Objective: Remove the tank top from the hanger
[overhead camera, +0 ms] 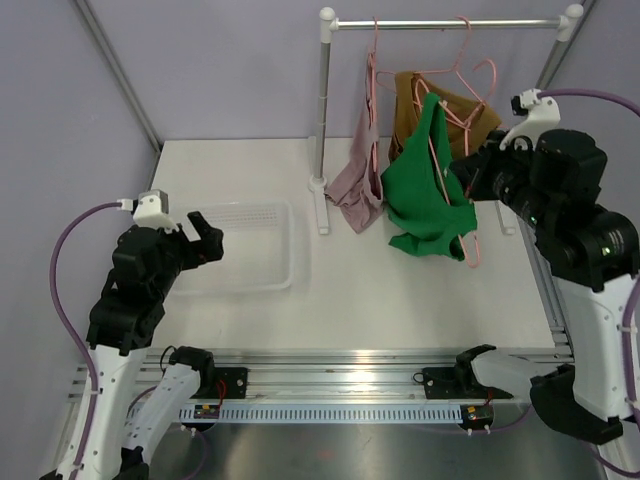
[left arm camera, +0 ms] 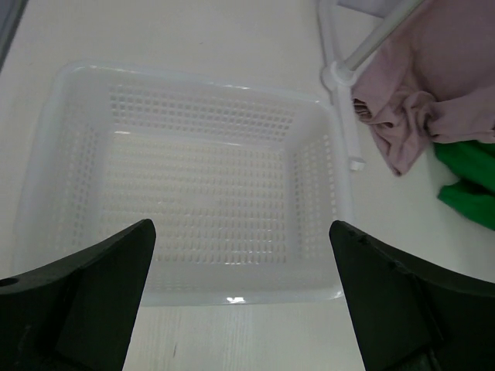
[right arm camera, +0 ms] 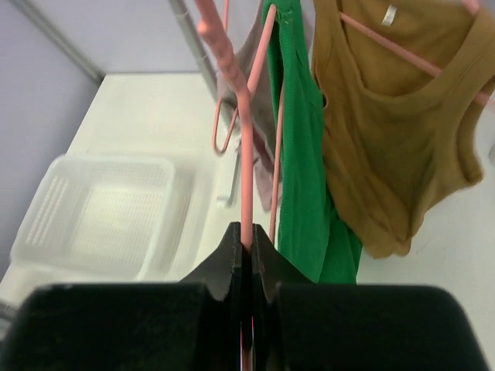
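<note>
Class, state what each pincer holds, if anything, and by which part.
The right pincer is shut on the pink hanger, gripping its thin bar beside the green tank top. The left pincer is open, holding nothing.

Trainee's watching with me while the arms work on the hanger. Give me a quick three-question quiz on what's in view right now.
1. True or false: the right gripper is shut on the pink hanger that carries the green tank top.
2. Which thing does the open left gripper face? A) a white basket B) a folded towel C) a metal tray
3. Fill in the colour: on the rail, a ____ tank top hangs behind the green one.

Key: 1 true; 2 A; 3 brown, the brown tank top.
</note>
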You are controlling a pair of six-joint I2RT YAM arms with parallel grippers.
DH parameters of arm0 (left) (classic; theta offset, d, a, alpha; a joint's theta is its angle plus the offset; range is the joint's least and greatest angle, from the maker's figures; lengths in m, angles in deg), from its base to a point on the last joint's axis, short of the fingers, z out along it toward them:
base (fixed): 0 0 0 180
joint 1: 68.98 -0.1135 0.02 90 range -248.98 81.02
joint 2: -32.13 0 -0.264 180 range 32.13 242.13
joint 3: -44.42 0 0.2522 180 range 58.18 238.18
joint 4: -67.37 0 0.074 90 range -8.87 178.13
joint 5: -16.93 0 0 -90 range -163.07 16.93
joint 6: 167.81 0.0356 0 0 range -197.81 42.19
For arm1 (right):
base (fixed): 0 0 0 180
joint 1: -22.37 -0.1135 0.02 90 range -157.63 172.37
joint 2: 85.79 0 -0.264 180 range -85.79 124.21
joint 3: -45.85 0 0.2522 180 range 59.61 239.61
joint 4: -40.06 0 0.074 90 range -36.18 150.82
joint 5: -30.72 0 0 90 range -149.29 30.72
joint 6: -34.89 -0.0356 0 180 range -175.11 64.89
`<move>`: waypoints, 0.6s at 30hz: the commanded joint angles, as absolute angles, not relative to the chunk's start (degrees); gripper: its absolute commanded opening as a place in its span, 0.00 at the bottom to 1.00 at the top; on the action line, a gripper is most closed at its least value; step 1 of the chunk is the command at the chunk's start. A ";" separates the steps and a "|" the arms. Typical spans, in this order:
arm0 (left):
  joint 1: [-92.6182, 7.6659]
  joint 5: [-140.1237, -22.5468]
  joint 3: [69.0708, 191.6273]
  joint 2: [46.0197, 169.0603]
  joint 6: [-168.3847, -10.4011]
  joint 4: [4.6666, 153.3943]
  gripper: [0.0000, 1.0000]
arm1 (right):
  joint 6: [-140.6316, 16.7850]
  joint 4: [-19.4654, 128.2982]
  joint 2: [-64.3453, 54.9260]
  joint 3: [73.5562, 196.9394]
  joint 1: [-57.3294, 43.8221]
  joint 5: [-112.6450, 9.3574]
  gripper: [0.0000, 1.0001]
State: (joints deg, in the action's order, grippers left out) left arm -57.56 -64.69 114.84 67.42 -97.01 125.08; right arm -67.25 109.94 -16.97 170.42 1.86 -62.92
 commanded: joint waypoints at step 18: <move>-5.83 -57.02 126.45 88.00 -94.79 87.73 0.99 | -72.07 113.76 -45.09 146.02 1.54 -32.31 0.00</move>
State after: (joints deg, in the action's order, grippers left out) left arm -13.86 -70.24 120.85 83.95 -101.36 95.99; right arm -70.42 118.03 -43.44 147.90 1.84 -38.60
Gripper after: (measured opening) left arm 0.988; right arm 0.044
